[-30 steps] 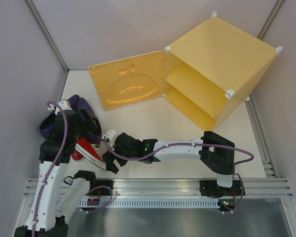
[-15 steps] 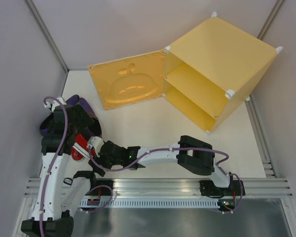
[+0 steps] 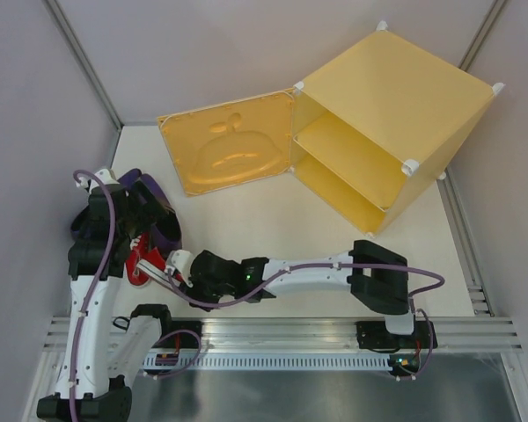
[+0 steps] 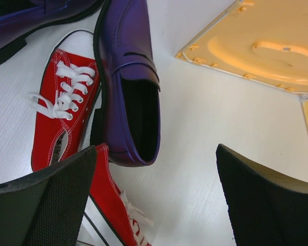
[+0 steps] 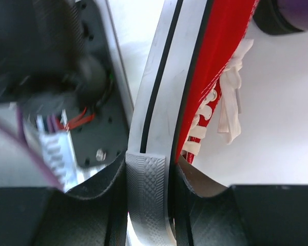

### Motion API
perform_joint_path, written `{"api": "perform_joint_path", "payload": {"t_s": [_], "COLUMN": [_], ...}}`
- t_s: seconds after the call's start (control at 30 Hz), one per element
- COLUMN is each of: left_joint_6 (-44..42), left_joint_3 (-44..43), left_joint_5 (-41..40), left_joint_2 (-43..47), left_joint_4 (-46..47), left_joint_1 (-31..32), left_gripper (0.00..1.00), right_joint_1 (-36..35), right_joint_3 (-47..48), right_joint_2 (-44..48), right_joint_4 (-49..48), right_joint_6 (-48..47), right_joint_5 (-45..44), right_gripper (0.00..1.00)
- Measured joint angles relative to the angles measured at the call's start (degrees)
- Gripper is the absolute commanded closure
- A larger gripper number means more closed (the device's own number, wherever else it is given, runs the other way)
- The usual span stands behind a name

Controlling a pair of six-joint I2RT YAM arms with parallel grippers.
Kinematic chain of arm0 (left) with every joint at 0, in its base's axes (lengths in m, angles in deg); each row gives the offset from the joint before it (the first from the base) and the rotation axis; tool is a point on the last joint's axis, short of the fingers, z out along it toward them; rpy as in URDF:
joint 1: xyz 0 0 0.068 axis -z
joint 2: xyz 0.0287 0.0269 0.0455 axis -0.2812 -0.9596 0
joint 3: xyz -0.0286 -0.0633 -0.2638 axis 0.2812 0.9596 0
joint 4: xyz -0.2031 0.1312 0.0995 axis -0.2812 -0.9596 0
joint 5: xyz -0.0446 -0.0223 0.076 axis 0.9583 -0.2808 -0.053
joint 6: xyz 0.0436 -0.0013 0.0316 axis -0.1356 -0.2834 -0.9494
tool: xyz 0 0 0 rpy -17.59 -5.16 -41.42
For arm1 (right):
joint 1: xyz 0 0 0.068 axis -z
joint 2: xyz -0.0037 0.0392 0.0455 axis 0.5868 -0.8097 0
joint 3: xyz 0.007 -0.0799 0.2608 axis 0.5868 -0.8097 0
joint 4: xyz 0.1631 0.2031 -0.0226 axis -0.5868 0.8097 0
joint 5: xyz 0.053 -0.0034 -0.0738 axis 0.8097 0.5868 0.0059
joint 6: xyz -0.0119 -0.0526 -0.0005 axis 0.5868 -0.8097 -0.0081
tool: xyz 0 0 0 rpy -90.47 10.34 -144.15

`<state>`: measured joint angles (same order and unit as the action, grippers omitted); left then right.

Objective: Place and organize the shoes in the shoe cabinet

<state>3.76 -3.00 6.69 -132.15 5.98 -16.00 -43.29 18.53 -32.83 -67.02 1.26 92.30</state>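
Observation:
In the right wrist view my right gripper (image 5: pixel 152 190) is shut on the toe end of a red sneaker (image 5: pixel 222 46), a finger pressed on each side of its white sole. From above, that gripper (image 3: pixel 169 264) lies at the near left beside the red sneakers (image 3: pixel 144 262). My left gripper (image 4: pixel 155 159) hangs wide open over the shoes and holds nothing. Below it lie a laced red sneaker (image 4: pixel 61 110), the gripped red sneaker (image 4: pixel 109 197) and two purple loafers (image 4: pixel 127 77). The yellow shoe cabinet (image 3: pixel 405 97) stands at the far right, its door (image 3: pixel 229 154) swung open.
The cabinet's inner shelf (image 3: pixel 345 151) shows through the opening, with nothing on it. The open door stands on edge, to the cabinet's left and behind the shoes. Grey walls close in the left, back and right. A metal rail (image 3: pixel 290 332) runs along the near edge.
My right gripper reached left to the red sneaker and its fingers closed onto the toe. The left arm shifted slightly, its gripper still open.

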Motion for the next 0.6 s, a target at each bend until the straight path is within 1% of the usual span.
{"api": "perform_joint_path", "payload": {"t_s": [0.17, 0.27, 0.33, 0.47, 0.57, 0.6], "left_joint_6": [-0.9, -1.4, -1.8, -2.4, -2.7, -2.8], "left_joint_3": [-3.4, -4.1, -4.1, -4.0, -3.4, -3.3], "left_joint_5": [2.8, 4.4, 5.1, 6.1, 6.9, 7.0], "left_joint_2": [-0.4, -0.9, -1.5, -2.7, -2.9, -2.9], "left_joint_4": [0.0, 0.1, 0.0, 0.1, 0.6, 0.6], "left_joint_1": [0.0, 0.0, 0.0, 0.0, 0.0, 0.0], "left_gripper": [0.0, 0.0, 0.0, 0.0, 0.0, 0.0], "right_joint_1": [-0.5, -0.7, -0.7, -0.5, 0.1, 0.3], "right_joint_3": [-4.9, -9.1, -12.3, -17.4, -18.3, -18.3], "right_joint_2": [10.5, 16.0, 18.0, 17.2, 13.9, 12.1], "right_joint_4": [8.8, 13.6, 15.8, 19.5, 18.6, 16.9], "right_joint_6": [-6.9, -14.2, -19.3, -28.2, -33.2, -35.0], "right_joint_5": [-1.0, -4.8, -9.0, -21.2, -28.3, -31.4], "right_gripper": [0.99, 0.99, 0.99, 0.99, 0.99, 0.95]}}
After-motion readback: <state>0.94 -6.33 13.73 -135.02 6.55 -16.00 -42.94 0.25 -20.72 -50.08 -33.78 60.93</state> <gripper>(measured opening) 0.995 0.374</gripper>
